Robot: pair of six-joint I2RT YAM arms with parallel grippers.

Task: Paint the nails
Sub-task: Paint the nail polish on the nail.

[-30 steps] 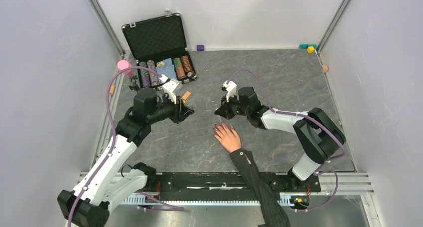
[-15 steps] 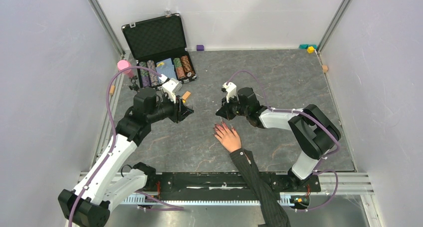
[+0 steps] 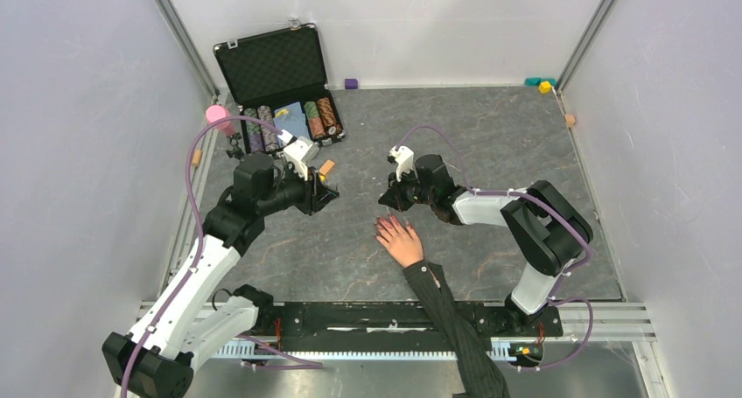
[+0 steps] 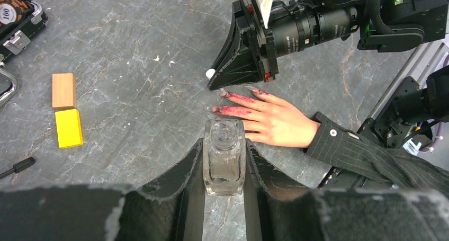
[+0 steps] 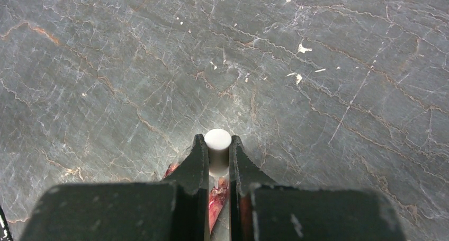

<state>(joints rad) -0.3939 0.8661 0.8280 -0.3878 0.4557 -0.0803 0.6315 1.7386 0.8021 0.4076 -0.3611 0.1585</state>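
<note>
Over the grey table [image 3: 490, 136], the right arm [image 3: 499, 207] reaches in low above a person's hand [image 4: 275, 122], which lies flat with fingers spread and a pinstriped sleeve [image 4: 370, 156] trailing away behind it. The left gripper [image 4: 224, 145] is clamped on an uncapped clear bottle [image 4: 224, 167]. The hand lies out ahead of its tips and clear of them, and whether the bottle stands quite upright is hard to tell. The right gripper [image 5: 217, 145] is pinched tight on a small white cap [image 5: 217, 139], and the nails [image 4: 226, 94] sit right beneath its tips, reddish-pink and glossy. Any brush under the cap is hidden between the jaws. The biggest hazard looks to be the arm itself, which hangs so close above the fingertips that a slightly deep stroke would press the hard tips into skin. Next comes the open bottle, which would likely spill across the table and the hand if the left gripper tipped or the two arms bumped. Colour streaks the skin well back from the nails, so a wide or wandering pass would probably smear more. The smallest worry is the cap, which is round and held by two narrow tips, so a sideways drag on a nail could twist it loose.
</note>
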